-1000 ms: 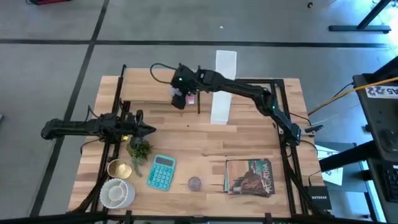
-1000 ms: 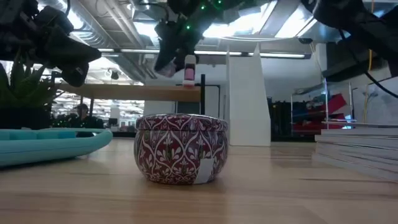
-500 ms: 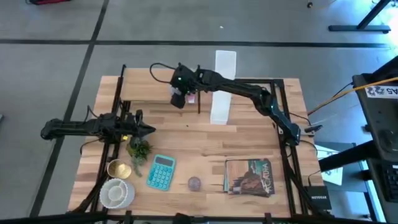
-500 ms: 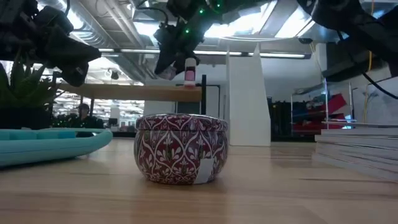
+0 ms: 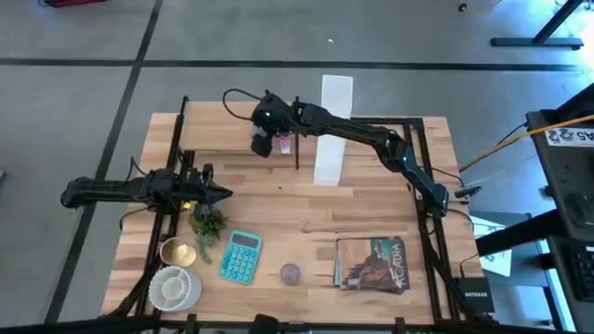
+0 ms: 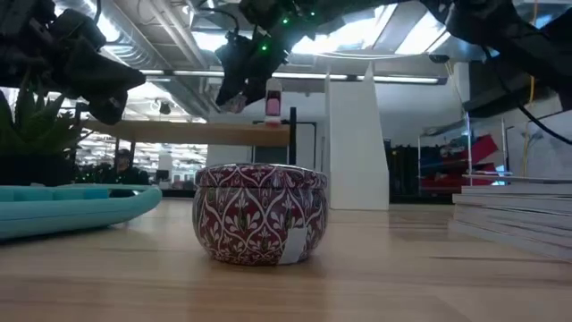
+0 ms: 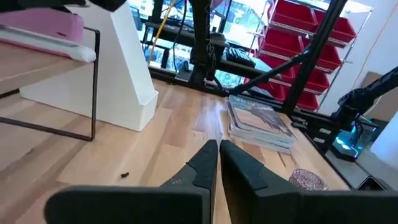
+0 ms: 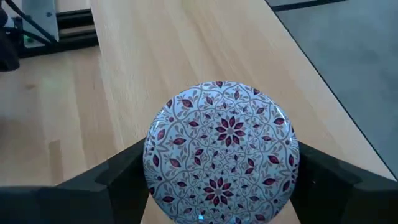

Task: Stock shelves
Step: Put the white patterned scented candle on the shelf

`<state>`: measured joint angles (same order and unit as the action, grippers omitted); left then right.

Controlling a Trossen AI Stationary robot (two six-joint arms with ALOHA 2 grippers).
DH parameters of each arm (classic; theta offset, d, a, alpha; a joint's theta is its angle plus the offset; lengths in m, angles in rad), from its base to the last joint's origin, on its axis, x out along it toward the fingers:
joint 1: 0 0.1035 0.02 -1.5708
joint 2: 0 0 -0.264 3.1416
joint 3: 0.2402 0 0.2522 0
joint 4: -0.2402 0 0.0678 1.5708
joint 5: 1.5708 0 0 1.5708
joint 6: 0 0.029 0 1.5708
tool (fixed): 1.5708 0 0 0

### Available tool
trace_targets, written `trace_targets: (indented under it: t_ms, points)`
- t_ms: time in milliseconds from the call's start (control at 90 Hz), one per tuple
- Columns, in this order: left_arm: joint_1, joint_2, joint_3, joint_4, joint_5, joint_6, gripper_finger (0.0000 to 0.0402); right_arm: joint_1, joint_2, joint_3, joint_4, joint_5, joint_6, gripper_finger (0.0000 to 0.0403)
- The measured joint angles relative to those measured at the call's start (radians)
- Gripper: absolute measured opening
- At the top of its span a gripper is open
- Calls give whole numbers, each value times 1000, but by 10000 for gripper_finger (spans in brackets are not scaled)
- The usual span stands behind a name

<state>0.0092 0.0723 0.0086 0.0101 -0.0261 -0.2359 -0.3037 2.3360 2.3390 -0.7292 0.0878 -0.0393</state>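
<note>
Setting: light-wood tabletop [image 5: 297,199] with black rails on a grey floor. The low view looks into an open workroom with ceiling lights behind it.

Shelf [image 5: 218,134]: raised plank on a black frame, at the far left of the tabletop. A small pink bottle [image 6: 273,98] stands upright near its right end.

File box [image 5: 332,148]: tall, white, upright, just right of the shelf.

Right hand [image 5: 262,144]: the arm reaches from the right edge across the file box, so the hand sits over the shelf, just left of the bottle. The low view shows it above the plank, not touching it. The right wrist view shows the fingers [image 8: 118,177] spread wide, pressing both sides of a round tin [image 8: 221,155]. Its lid, white with red flowers, faces the camera over light wood.

Left hand [image 5: 218,193]: at the tabletop's left side, pointing towards the middle, well apart from the shelf. Fingers [image 7: 208,165] are all but together and hold nothing.

Other stock, along the near edge:
- Potted plant [image 5: 206,223], just in front of the left hand.
- Gold bowl [image 5: 176,250] and white bowl [image 5: 173,288], at the near left corner.
- Teal calculator [image 5: 240,255], right of the bowls.
- Other tin [image 5: 290,273], red patterned, lid on, between the calculator and the magazines.
- Magazines [image 5: 371,263], stacked at the near right.
</note>
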Motion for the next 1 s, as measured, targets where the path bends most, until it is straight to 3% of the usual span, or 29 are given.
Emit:
trace_targets:
  t_ms: [244, 556, 1000]
  points:
    - [0, 0, 0, 0, 0, 0, 4, -7, 0, 0, -38, 10, -29, 291]
    - [0, 0, 0, 0, 0, 0, 4, -6, 2, 2, -50, 19, -39, 347]
    - [0, 1, 0, 0, 0, 0, 4, 7, -28, 16, -18, 146, -118, 351]
